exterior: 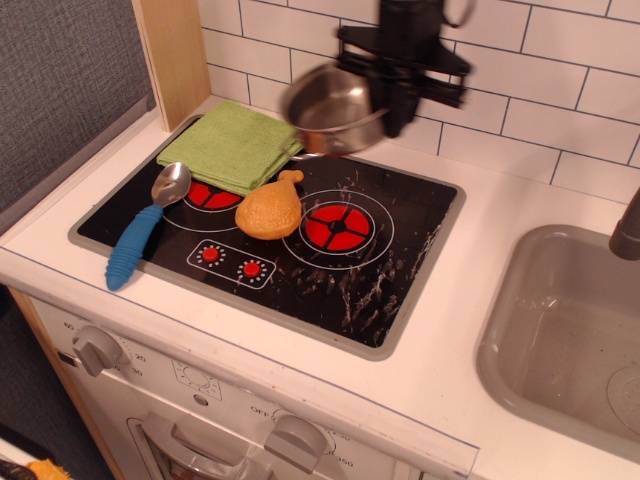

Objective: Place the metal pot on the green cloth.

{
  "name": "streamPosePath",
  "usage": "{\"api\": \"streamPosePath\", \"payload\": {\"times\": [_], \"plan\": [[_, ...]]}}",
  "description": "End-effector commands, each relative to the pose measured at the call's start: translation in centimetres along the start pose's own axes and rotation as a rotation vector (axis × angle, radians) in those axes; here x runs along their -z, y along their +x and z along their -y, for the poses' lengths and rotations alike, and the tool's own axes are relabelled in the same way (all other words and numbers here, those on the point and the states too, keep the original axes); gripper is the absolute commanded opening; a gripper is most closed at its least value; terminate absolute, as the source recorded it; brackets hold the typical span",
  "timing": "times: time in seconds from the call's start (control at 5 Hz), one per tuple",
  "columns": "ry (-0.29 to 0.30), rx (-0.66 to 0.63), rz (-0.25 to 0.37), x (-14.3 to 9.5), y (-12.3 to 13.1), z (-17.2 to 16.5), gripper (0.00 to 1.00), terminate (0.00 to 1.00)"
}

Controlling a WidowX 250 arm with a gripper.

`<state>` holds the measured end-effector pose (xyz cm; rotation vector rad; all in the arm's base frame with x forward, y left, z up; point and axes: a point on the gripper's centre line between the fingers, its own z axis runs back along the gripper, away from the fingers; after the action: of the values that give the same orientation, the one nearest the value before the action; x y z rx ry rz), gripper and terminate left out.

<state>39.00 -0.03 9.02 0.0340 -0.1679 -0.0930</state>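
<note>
The shiny metal pot [325, 108] hangs in the air above the back of the stove, tilted and motion-blurred. My gripper [385, 110] is shut on its right rim and holds it up. The light green folded cloth [235, 145] lies flat at the back left corner of the black stove top [400, 260], just left of and below the pot. The pot's left edge is near the cloth's right corner but does not touch it.
An orange toy chicken leg [270, 208] lies between the burners. A spoon with a blue handle [145, 230] lies at the stove's left side. A grey sink basin [565, 335] is at the right. A wooden post [175, 55] stands behind the cloth.
</note>
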Motion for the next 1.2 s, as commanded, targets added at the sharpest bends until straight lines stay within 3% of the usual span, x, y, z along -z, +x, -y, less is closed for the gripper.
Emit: {"api": "streamPosePath", "payload": {"times": [0.0, 0.6, 1.0], "plan": [[0.032, -0.124, 0.030, -1.0, -1.1, -7.0, 0.00, 0.00], [0.040, -0.166, -0.059, 2.6, -0.9, -10.0, 0.00, 0.00], [0.058, -0.193, -0.081, 3.9, -1.0, -11.1, 0.00, 0.00]]}}
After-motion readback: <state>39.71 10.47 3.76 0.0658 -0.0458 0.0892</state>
